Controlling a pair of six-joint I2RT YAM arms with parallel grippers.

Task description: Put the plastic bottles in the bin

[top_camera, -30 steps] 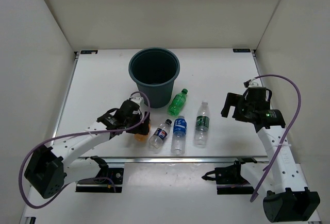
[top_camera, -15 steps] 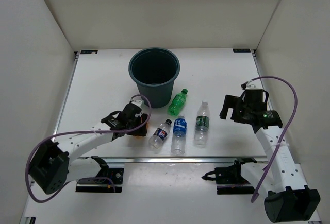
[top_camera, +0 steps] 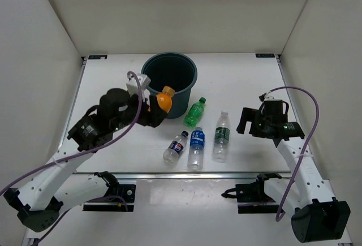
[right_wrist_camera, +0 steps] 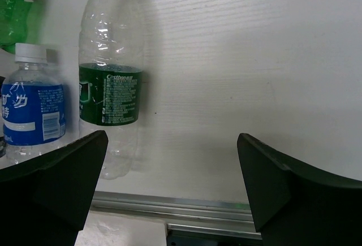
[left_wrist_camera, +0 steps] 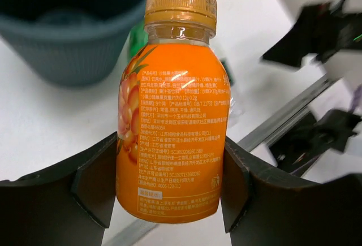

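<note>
The left gripper [left_wrist_camera: 169, 184], jaws pinching the orange bottle [top_camera: 164, 99], has lifted it off the worktop to the near rim of the bin [top_camera: 181, 98], toward the far edge. Release should follow. The right gripper [right_wrist_camera: 169, 172] hangs spread, empty.

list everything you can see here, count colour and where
bin: one, dark blue-grey, back middle of the table
orange bottle: one, orange, held off the table at the bin's near side
green bottle: one, green, lying right of the bin
clear bottles: three in a row nearer the arms; dark blue-red label, blue label, green label
table: one, white
left gripper: black, shut on the orange bottle
right gripper: black, open, empty, right of the clear bottles
</note>
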